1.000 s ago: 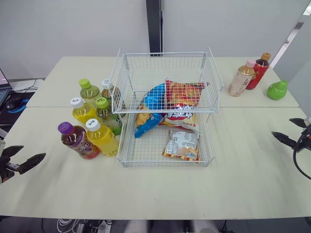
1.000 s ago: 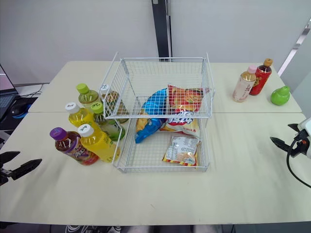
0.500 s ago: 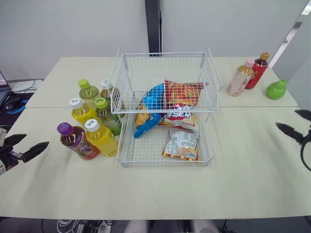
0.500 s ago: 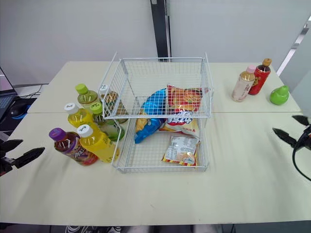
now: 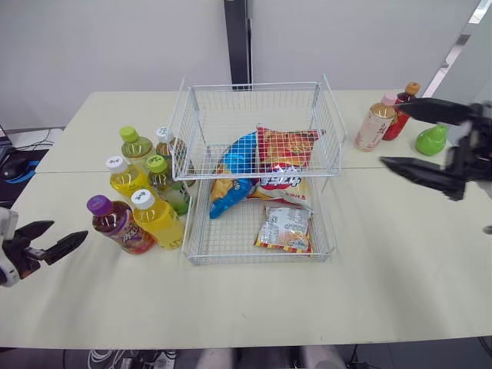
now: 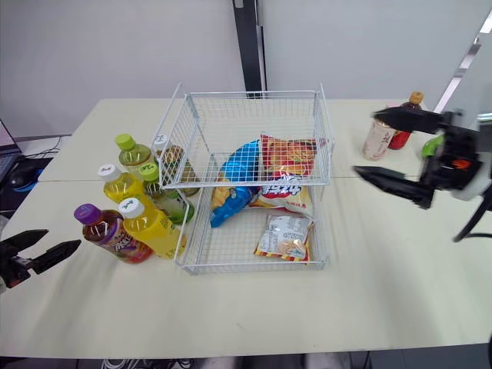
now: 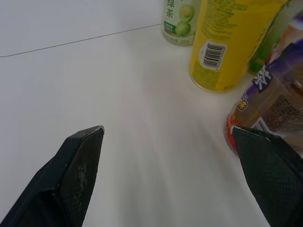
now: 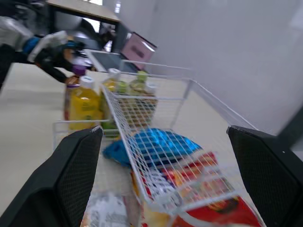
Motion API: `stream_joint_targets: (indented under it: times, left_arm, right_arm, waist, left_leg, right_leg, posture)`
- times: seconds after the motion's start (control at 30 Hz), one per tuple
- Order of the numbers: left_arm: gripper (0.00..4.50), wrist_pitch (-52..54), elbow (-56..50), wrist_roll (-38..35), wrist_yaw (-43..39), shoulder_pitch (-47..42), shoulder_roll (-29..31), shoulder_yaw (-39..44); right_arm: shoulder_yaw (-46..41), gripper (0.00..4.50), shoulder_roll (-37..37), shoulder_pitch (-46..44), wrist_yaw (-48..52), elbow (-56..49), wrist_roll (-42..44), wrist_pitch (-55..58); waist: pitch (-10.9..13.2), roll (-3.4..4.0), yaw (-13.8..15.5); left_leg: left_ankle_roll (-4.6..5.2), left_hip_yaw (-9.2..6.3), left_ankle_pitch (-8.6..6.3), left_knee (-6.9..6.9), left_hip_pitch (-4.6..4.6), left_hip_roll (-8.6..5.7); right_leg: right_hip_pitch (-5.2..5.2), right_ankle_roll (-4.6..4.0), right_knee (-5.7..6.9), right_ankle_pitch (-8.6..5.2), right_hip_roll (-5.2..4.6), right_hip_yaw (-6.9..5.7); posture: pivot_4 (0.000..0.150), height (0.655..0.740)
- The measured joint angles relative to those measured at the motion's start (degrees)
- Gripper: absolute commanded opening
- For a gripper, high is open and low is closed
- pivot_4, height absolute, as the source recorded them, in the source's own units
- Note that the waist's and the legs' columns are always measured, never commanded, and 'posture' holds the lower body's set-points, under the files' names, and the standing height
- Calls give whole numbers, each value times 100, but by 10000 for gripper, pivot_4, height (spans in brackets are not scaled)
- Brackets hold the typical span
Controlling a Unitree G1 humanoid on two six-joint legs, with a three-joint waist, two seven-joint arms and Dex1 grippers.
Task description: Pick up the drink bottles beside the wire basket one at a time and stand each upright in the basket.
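Capped drink bottles (image 5: 161,223) stand upright in a cluster just left of the white two-tier wire basket (image 5: 254,115).

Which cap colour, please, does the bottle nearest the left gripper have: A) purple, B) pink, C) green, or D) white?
A: the bottle closest to the open left gripper carries a purple cap; it stands at the front of the group to the left of the basket.
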Motion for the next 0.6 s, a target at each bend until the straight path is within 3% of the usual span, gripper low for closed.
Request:
stream_joint_targets:
  times: [0.13,0.3,0.43,0.6]
  left_arm:
    - [44661,641,-968,-441,139,604,-252,698]
    - [44661,1718,-2541,-1709,915,862,-974,1685]
    - [44661,1932,-3305,-2161,1648,750,-1285,1741]
    - [44661,1808,-4041,-2119,2703,275,-1729,1144]
  right_arm:
    - [762,45000,291,-540,446,222,-107,-6]
    - [1211,45000,654,-648,779,511,-605,-311]
    - [1334,45000,711,-498,958,728,-1000,-562]
    - [1393,45000,761,-483,1078,783,-1144,-621]
  waist:
    - [-1,-9,47]
    - [-4,-14,101]
    - [-4,-14,118]
    - [-5,-14,124]
  left_leg:
    - [3,14,-9,2,-2,1]
    - [1,11,-13,9,-2,7]
    - [1,22,-12,12,1,9]
    - [0,30,-12,12,4,16]
  right_leg:
    - [-5,0,-4,1,-3,7]
    - [-2,1,-5,2,0,3]
    - [-1,0,-2,4,4,9]
    - [0,-4,0,10,17,10]
  posture:
    - [1500,7400]
    - [1500,7400]
    - [1500,7400]
    - [1500,7400]
